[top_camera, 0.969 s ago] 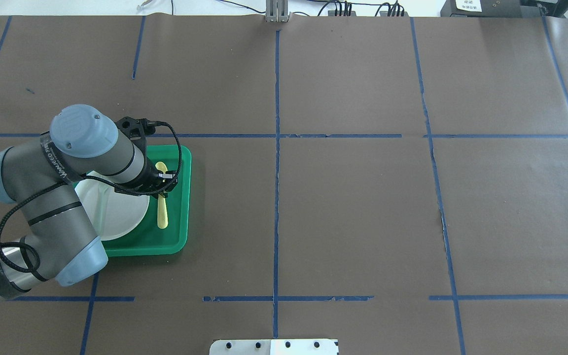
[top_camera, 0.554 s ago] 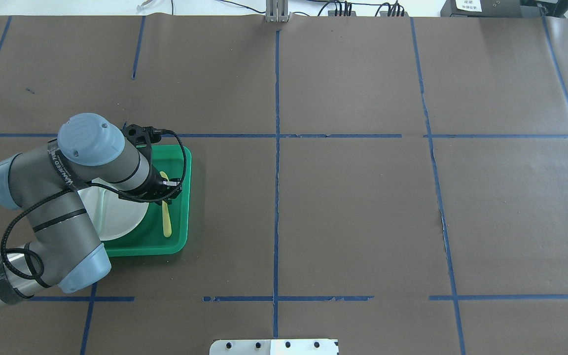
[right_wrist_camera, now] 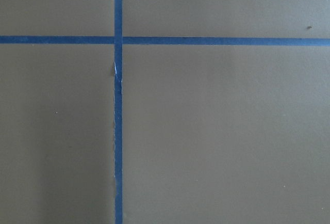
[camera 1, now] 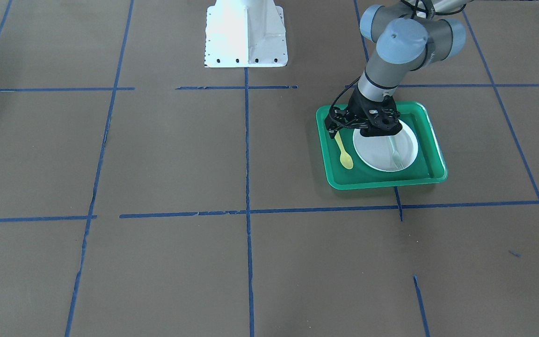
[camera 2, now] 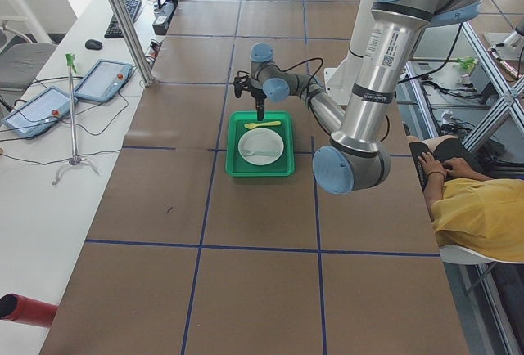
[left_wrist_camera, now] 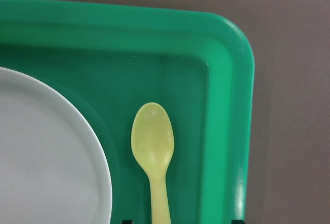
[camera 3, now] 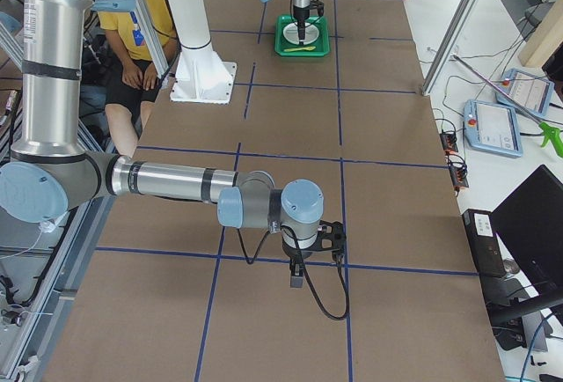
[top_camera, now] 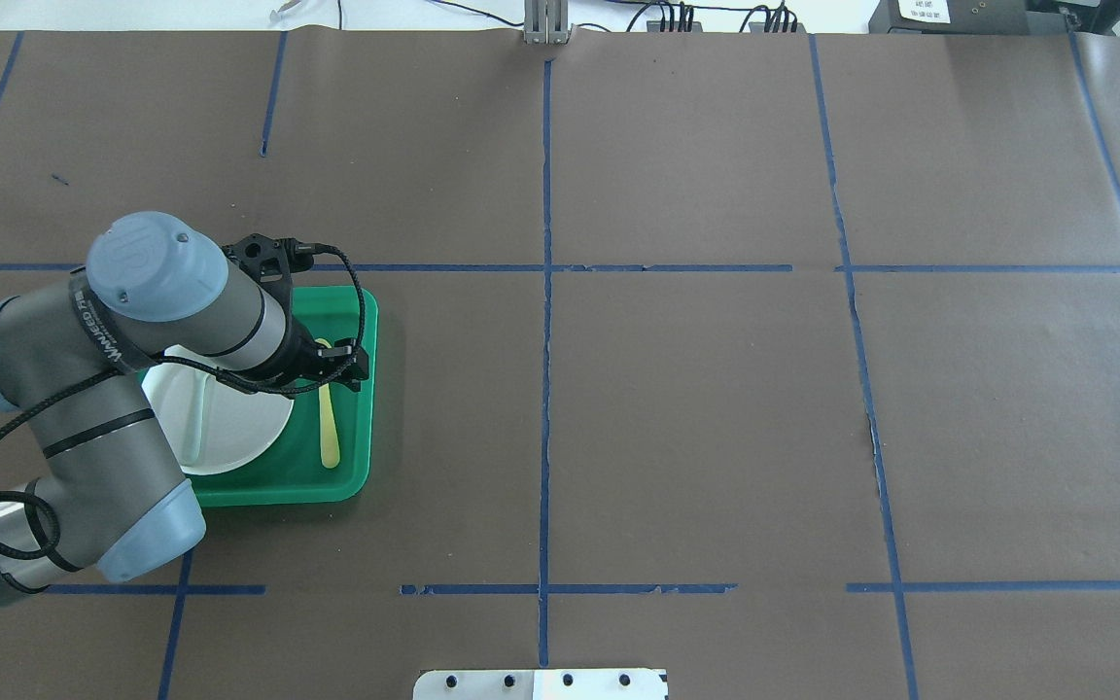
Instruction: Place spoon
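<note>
The small yellow spoon [camera 1: 344, 152] lies flat on the floor of the green tray [camera 1: 382, 183], beside the white plate [camera 1: 382, 154], with its bowl pointing away from me. It also shows in the overhead view [top_camera: 329, 433] and the left wrist view [left_wrist_camera: 153, 141]. My left gripper [camera 1: 339, 127] hangs just above the spoon's handle, jaws spread wide and holding nothing. In the left wrist view only its two fingertips show, at the bottom edge either side of the handle. My right gripper [camera 3: 296, 278] points down over bare table far from the tray. I cannot tell if it is open or shut.
A pale grey-green fork [camera 1: 395, 154] lies on the plate. The tray's raised rim [left_wrist_camera: 227, 105] runs close beside the spoon. Brown paper with blue tape lines [right_wrist_camera: 118, 105] covers the table. The white robot base [camera 1: 246, 32] stands behind. A seated person [camera 2: 479, 208] is off the table.
The spoon went from held at a slant to lying flat in the tray. My left gripper's jaws spread, and the arm rose slightly.
</note>
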Motion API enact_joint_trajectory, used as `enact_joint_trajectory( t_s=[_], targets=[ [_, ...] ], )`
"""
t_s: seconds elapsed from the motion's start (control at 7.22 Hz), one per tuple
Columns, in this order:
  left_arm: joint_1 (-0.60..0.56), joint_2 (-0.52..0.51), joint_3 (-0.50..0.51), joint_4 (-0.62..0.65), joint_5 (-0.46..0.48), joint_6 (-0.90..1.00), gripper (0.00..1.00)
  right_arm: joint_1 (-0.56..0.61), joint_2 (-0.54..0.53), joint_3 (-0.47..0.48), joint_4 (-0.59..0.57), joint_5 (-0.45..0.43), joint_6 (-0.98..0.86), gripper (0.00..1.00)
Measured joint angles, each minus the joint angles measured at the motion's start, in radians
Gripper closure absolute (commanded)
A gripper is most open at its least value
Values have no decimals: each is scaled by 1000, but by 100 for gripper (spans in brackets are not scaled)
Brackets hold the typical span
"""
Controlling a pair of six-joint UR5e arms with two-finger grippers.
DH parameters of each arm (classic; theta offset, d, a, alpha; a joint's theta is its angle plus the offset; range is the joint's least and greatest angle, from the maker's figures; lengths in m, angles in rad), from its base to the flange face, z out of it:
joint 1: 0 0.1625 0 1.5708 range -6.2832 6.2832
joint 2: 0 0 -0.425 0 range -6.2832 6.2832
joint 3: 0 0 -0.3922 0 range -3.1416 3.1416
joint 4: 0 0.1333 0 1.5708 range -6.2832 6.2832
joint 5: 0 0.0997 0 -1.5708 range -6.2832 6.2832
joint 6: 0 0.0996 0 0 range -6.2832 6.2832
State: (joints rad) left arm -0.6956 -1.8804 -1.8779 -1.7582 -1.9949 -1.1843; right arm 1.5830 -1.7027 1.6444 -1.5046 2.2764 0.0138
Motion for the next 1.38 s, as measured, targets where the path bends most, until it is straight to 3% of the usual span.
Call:
enact_joint_trajectory(
  t_s=[0.28,0.55,0.97,1.38],
  targets=[
    [-161,105,-52,67,-48,291,0,0,0,0,0,0,0,0],
    [-405,253,-49,110,-165,714,0,0,0,0,0,0,0,0],
    [-775,367,65,221,-237,1277,0,0,0,0,0,0,0,0],
    [-927,439,118,283,-246,1445,0,0,0,0,1,0,0,0]
  ],
)
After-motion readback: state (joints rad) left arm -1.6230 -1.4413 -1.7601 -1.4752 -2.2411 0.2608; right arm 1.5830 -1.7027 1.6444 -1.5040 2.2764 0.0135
